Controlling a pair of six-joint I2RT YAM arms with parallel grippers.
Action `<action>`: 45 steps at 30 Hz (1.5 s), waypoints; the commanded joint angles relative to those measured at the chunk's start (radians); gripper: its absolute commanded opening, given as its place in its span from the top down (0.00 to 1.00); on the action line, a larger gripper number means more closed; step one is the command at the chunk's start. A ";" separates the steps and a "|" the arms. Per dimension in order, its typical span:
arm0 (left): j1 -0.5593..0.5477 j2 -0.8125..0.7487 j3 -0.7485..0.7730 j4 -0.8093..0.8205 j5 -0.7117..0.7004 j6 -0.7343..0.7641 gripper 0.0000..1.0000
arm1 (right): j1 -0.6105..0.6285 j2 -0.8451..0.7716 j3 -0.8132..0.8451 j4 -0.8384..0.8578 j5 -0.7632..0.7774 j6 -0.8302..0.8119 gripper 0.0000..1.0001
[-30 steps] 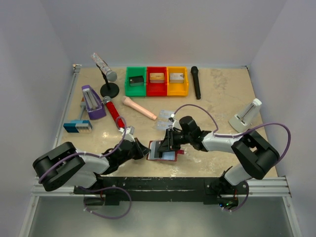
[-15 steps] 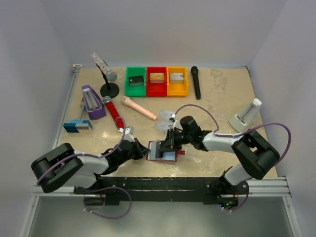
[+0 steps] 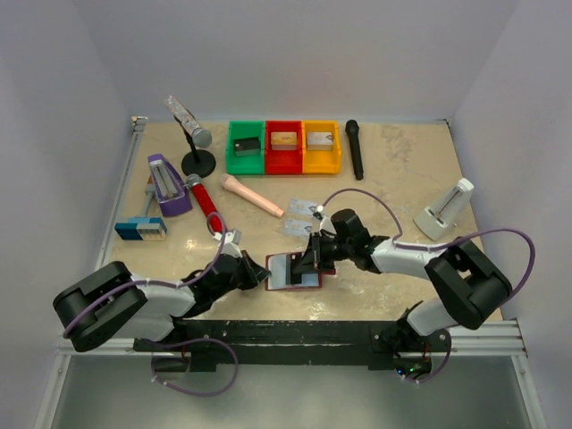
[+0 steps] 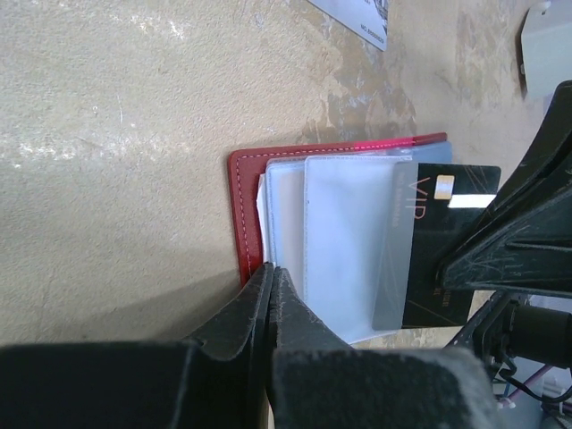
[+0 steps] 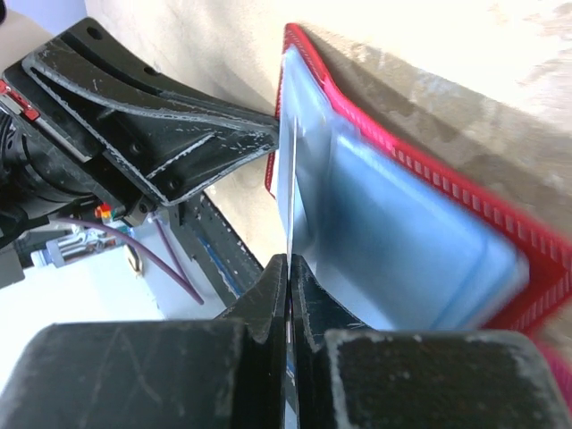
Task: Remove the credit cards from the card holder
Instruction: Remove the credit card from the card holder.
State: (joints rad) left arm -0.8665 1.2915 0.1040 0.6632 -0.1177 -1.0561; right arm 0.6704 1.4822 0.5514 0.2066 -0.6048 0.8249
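Dark card, "VIP" printed on it, sits roughly half out of the card holder. Its inner end is under a clear pocket and its outer end sticks out toward the right of the left-wrist frame. The card's short axis runs left-right there, so it leaves the pocket sideways to the right, not upward. The holder lies open on the table, lower centre of the top view, between the two arms.

Right gripper is on the exposed end. Its fingers are closed, with the thin card seen edge-on between them in its own wrist view, so it is gripping the card. It comes in from the right of the holder in the top view. My read is that the pull goes back along that arm, toward frame right.

Left gripper is on the opposite side, at the middle of the holder's left edge in its wrist view. Its fingers are pressed together on the red cover edge, pinning the holder. Can't tell if the pocket sheets are nipped too.

Two pale cards lie loose just above the holder in the top view, apart from it.

Judgement: the card needs a straight slide along its short axis. A tilt could drag the pocket along, or lift the holder against the left pinch.
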 commanded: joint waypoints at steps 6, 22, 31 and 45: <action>-0.005 -0.014 -0.044 -0.131 -0.020 0.028 1.00 | -0.069 -0.131 -0.016 -0.116 0.016 -0.075 1.00; 0.004 -0.500 0.166 -0.536 0.016 0.160 0.43 | -0.062 -0.480 0.165 -0.680 -0.010 -0.430 1.00; 0.015 -0.701 0.278 -0.533 0.326 0.401 0.25 | 0.132 -0.474 0.343 -0.969 -0.128 -0.659 1.00; 0.012 -0.578 0.270 -0.203 0.877 0.321 0.31 | 0.244 -0.458 0.412 -0.998 -0.283 -0.733 1.00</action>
State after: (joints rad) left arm -0.8566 0.6724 0.3592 0.2951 0.5888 -0.6876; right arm 0.9009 1.0275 0.9043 -0.7849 -0.8192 0.1291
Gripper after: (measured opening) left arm 0.700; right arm 0.011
